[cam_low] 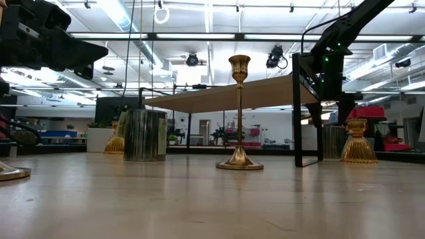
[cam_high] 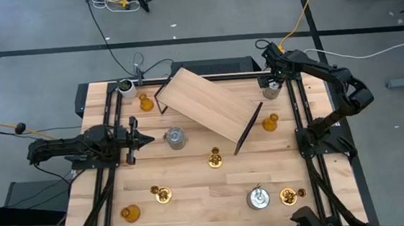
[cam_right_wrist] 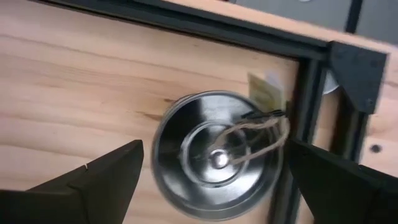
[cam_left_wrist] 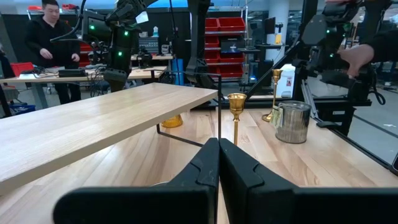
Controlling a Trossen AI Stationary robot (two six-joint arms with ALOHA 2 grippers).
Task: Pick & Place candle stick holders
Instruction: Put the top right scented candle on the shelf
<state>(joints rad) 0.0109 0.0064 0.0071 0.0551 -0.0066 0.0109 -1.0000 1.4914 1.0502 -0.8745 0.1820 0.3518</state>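
We have the right claw [cam_right_wrist: 211,171] poised straight above a silver-grey cylinder holder [cam_right_wrist: 217,163] at the far right corner of the counter [cam_high: 193,186], its fingers spread wide on either side of the rim and holding nothing. The holder stands just beside the black frame rail [cam_right_wrist: 298,149], with a tag on twine lying across its open mouth. To grasp well, we should drop squarely so both fingers clear the rim, keeping the rail-side finger off the frame; whether there is room for it there we cannot quite tell from this angle. The left claw [cam_left_wrist: 217,168] waits at the left side with its fingers pressed together and empty, facing a brass stick holder [cam_left_wrist: 236,118] beside the raised wooden shelf [cam_left_wrist: 93,124].
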